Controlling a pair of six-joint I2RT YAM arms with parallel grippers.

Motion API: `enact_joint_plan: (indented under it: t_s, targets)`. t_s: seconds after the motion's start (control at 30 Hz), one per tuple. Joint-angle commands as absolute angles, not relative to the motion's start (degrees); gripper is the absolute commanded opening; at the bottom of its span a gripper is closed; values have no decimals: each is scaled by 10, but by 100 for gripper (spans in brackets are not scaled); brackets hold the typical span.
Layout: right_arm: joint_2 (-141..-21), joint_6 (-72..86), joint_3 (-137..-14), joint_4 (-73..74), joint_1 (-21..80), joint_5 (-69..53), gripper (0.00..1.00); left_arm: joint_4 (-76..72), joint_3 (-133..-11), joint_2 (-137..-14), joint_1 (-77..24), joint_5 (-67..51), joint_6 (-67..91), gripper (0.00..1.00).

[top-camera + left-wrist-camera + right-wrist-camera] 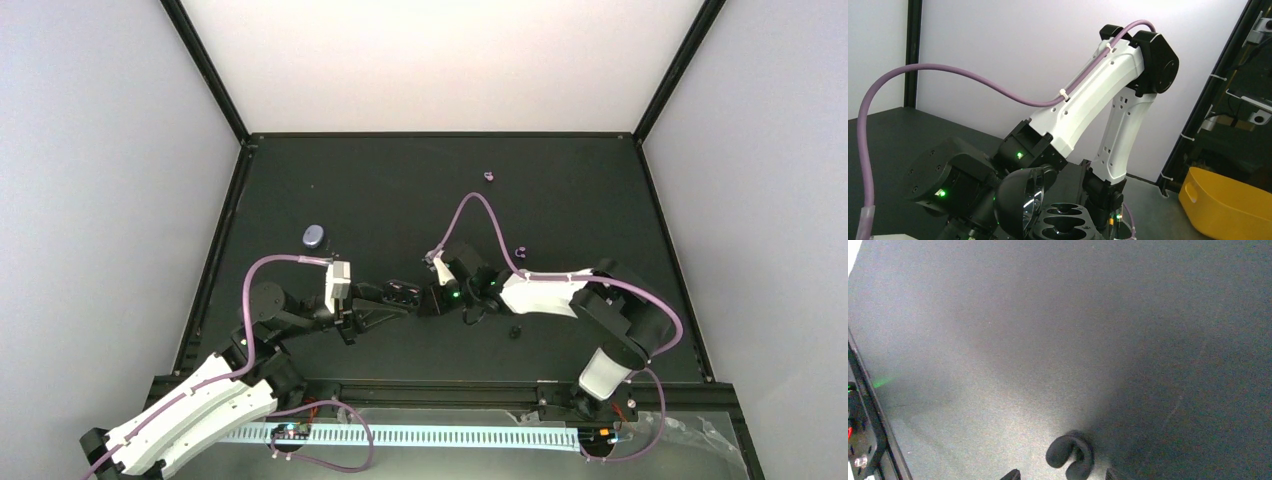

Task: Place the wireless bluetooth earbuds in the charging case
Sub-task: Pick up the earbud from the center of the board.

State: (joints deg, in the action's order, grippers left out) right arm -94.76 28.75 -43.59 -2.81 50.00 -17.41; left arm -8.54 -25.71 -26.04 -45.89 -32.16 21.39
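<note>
My left gripper point(385, 297) is shut on a small black clamshell case point(404, 292), held open. In the left wrist view its two empty sockets point(1068, 222) face up and its glossy lid point(1020, 200) stands at the left. A closed grey-purple pebble-shaped charging case point(314, 236) lies behind the left arm. Two tiny purple earbuds lie apart on the mat, one at the far middle point(488, 176) and one beside the right forearm point(521, 250). My right gripper point(1062, 474) is open, with a black C-shaped piece point(1070, 455) on the mat between its fingertips.
The right wrist point(455, 285) sits close against the held case. A small black bit point(515, 331) lies near the right forearm. A yellow bin point(1228, 200) stands beyond the table's edge. A black frame rail point(868, 415) runs along the left of the right wrist view.
</note>
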Motion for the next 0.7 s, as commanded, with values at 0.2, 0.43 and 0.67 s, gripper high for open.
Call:
enact_joint_plan:
  t_s: [0.2,0.43,0.67]
  targets:
    - [-967,314,-440,-80,497,-215,42,-91,-259,-253,-459,-323,205,2]
    - [-953,322,-426,-78,497,-181,42,-90,-259,-254,-459,-322,204,2]
    - [-949,328,-427,-71,497,-156,45,-89,-259,-252,-460,-322,203,2]
